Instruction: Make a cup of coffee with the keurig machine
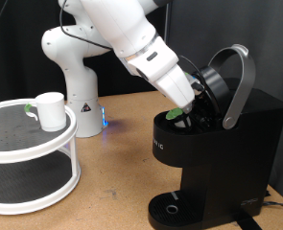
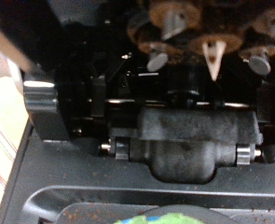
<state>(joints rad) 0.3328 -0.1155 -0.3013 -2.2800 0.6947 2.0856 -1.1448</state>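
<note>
Claw (image 1: 191,100) inside glossy black boxy keurig machine (image 1: 218,144).

Arm (image 1: 131,38): glossy white, thick rounded segments, upper middle of the frame.
Base (image 1: 79,101): white cone, blue light glowing low beside it.
Joints: grey-edged seams between the white shells.
</note>
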